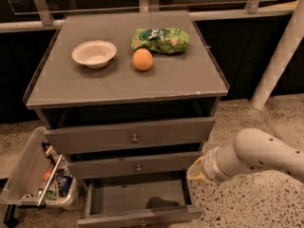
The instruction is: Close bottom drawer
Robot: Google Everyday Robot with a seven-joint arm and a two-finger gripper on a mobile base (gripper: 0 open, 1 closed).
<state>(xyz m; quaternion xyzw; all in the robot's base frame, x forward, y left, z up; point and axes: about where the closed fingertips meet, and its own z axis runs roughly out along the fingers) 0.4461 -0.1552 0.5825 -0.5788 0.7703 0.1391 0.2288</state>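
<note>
Camera view: bottom drawer (133,197) sits at bottom centre of frame, pulled well out from the cabinet (52,87), front panel at the lower edge, dark shadow on its floor. Middle drawer (109,166) and top drawer (95,137) stand above it, each front slightly proud. White arm (256,156) comes in from the lower right; gripper (194,171) is at its yellowish tip, just beside the right side of the cabinet, level with the gap between the middle and bottom drawers. Claw state: can't tell. On the cabinet top: white bowl (94,54) at left, orange (142,59) at centre, green snack bag (160,40) behind it. Clear bin (21,175) of clutter at lower left, on the speckled floor (266,208).
</note>
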